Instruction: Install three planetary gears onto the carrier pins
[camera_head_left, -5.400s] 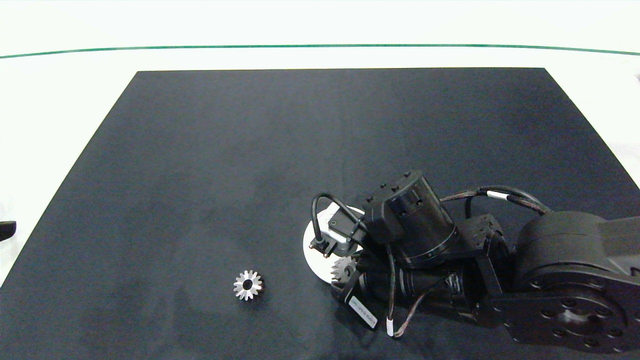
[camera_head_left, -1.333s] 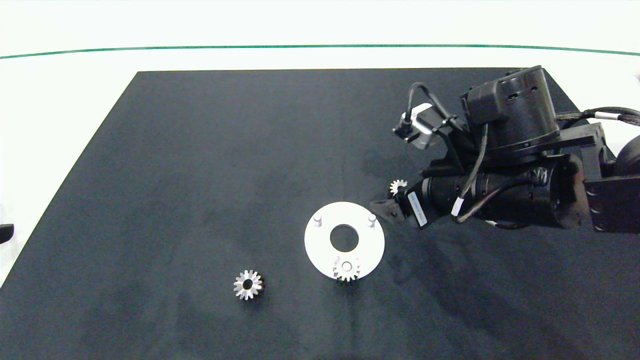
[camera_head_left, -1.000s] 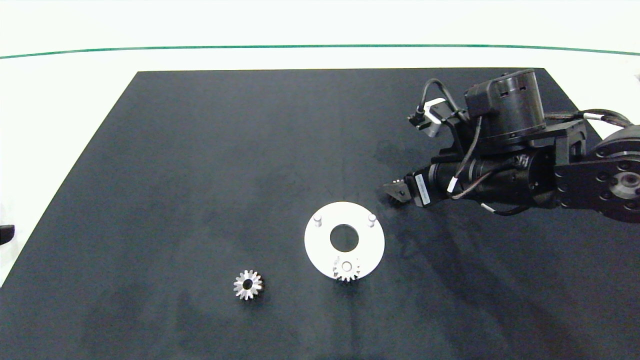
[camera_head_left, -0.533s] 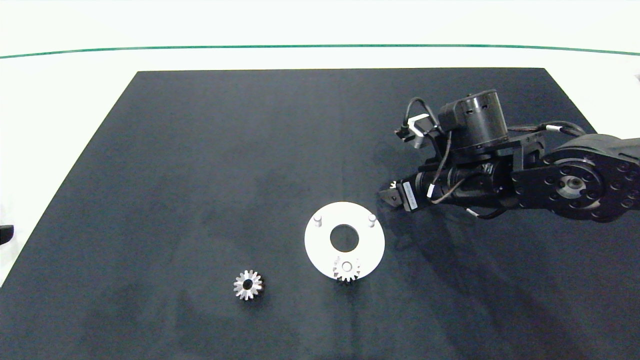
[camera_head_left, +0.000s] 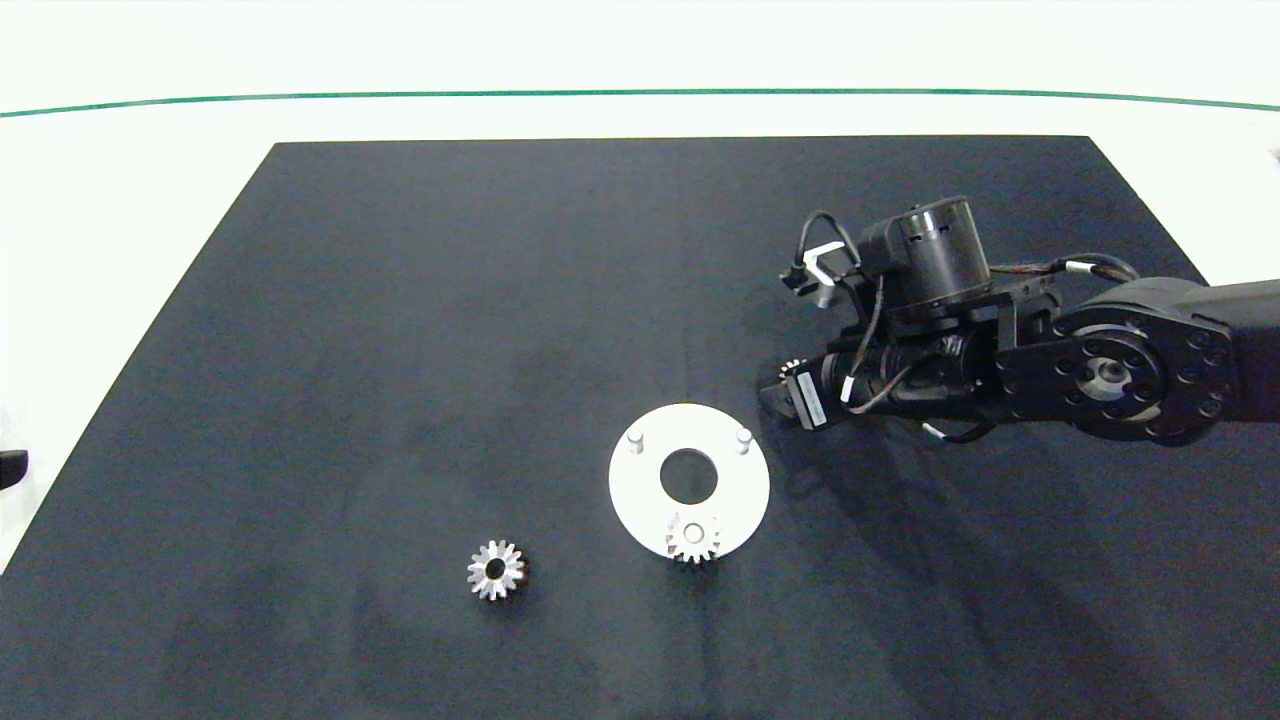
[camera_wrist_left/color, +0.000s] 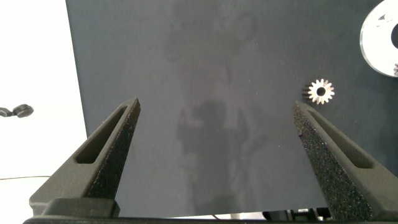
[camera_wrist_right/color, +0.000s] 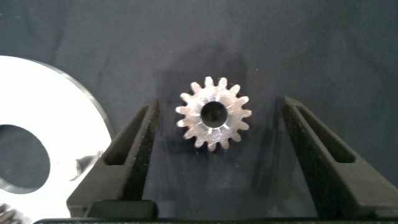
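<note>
While flat on mat, bore up | gear (camera_wrist_right/color: 213, 121) betw R end effector (camera_wrist_right/color: 216, 134) fingers, wide open, untouched

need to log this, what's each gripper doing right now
Left gripper: open, holding nothing, over the mat.
Right gripper: open, fingers straddling a loose gear, not gripping it.

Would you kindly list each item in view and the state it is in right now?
Gear on the disc: seated on the near pin.
Loose gear: flat on the mat, untouched.
Third gear: flat on the mat between the open right gripper fingers.
Two far pins: bare.
Left gripper: open, empty, at the mat's left edge.
</note>
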